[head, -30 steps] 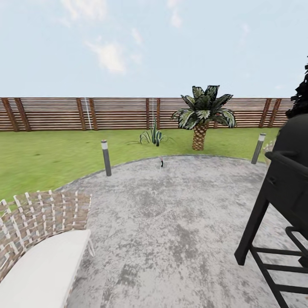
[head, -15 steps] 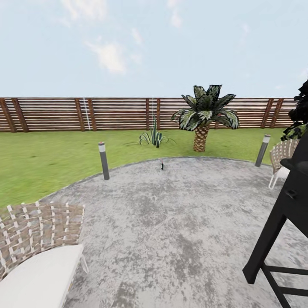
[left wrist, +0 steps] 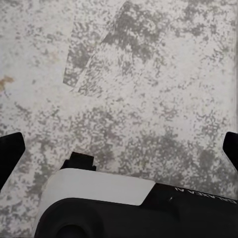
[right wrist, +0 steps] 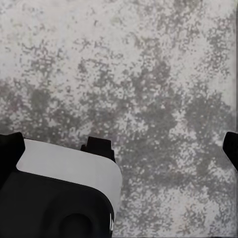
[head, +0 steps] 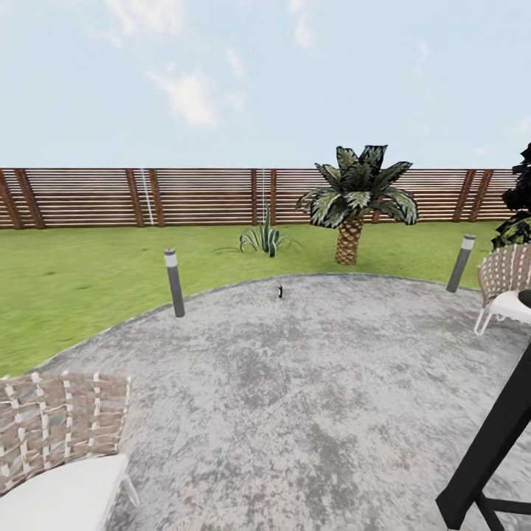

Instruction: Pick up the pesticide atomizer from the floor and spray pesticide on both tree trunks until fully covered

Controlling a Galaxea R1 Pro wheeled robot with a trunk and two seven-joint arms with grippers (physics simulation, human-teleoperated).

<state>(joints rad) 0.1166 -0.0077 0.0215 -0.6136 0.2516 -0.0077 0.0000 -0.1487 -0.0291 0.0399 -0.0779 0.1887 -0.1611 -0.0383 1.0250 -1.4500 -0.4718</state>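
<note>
Rolling forward across patio (head: 310, 398): chair (head: 63, 424) and black grill (head: 490, 442) slid off toward view edges over last 1 s. Atomizer (head: 280, 292) at 12 o'clock, far patio rim, well apart. Both pincers released, fingertips (left wrist: 10, 151) (right wrist: 10, 144) splayed, nothing grasped. Approach going fine, pickup not yet close.

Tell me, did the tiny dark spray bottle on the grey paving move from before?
No. The tiny dark spray bottle keeps its spot near the paving's far edge, between the short grey post and the spiky palm. The camera moved, not the bottle.
</note>
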